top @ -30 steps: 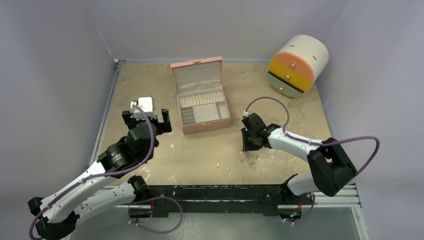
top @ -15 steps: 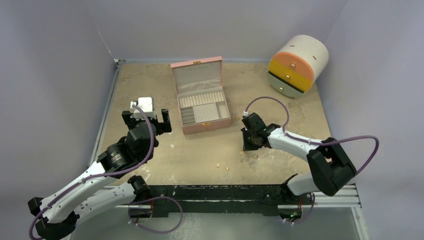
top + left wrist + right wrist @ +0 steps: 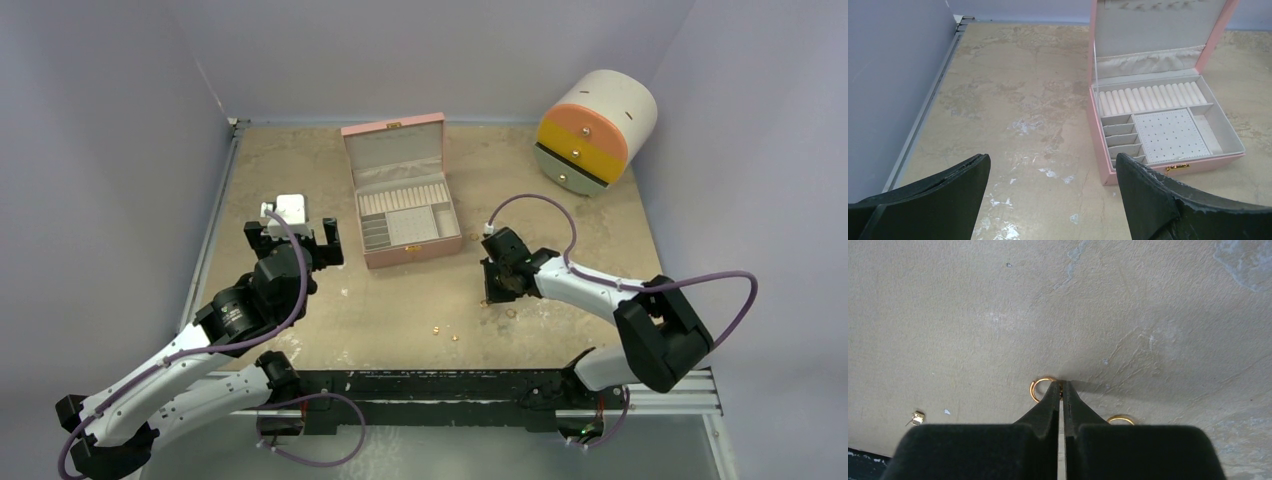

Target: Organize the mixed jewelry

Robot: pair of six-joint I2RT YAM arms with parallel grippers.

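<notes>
The right gripper (image 3: 1061, 390) covers one end of a small ring (image 3: 1033, 388), so a grip on it is not clear. A second ring (image 3: 1120, 416) shows only its far arc. From above, one gold piece (image 3: 437, 328) is too small to identify. The top edge cuts off the box lid (image 3: 1148, 35).

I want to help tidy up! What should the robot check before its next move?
1. Right end effector pinching the small ring: ok, fingers shut on its edge.
2. Ring off the table: cannot tell.
3. Second ring clear of the fingers: cannot tell, it lies very close.
4. Pink box lid open: ok.
5. Box compartments free: ok, none holds anything.
6. Left end effector out of the way: ok, open, holding nothing, left of the box.
</notes>
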